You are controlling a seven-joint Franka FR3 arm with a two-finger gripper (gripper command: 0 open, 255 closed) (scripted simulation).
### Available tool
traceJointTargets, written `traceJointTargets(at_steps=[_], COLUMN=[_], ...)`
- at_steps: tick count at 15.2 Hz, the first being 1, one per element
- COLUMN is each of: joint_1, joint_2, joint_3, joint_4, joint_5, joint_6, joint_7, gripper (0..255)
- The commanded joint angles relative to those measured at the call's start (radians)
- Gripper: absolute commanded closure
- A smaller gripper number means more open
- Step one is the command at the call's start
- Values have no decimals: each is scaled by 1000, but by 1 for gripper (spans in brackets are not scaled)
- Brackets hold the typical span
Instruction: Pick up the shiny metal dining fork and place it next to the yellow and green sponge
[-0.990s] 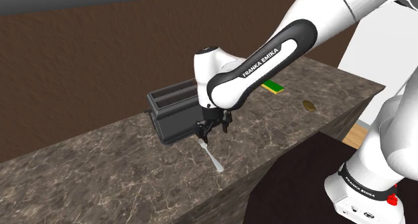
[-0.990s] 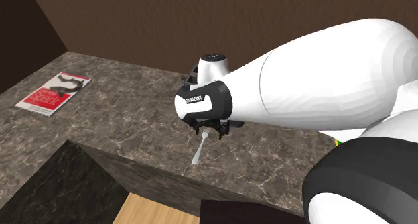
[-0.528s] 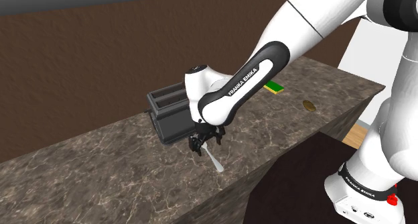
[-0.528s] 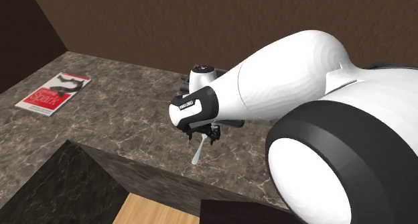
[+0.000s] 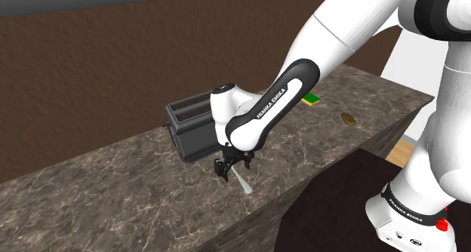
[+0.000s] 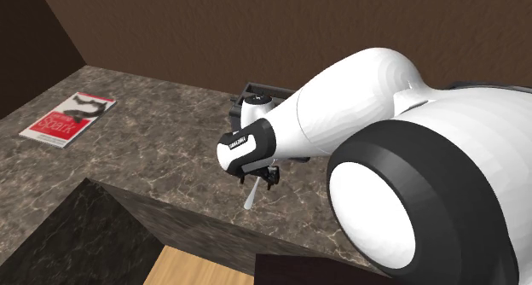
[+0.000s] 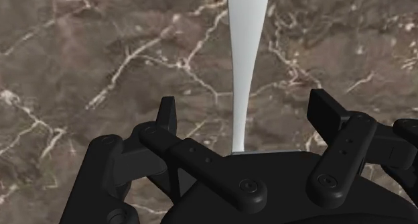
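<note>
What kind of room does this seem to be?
Most likely a kitchen: a dark veined counter carries a black toaster, a pale fork and a green and yellow sponge.

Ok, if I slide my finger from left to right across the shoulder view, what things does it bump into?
black toaster → pale fork → green and yellow sponge → small golden-brown round thing → robot's white stand

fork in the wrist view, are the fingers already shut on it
No, the gripper is open: its fingers stand apart on either side of the fork, clear of its pale handle.
</note>
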Motion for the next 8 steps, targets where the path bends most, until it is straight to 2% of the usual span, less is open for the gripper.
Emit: traceJointTargets(at_steps=[1,4,5,8], joint_1=[0,0,0,0], joint_2=[1,1,1,1], joint_3=[0,0,0,0], joint_4=[0,0,0,0], joint_5=[0,0,0,0], joint_6=[1,1,1,1], joint_7=[0,0,0,0], gripper=[0,0,255,255])
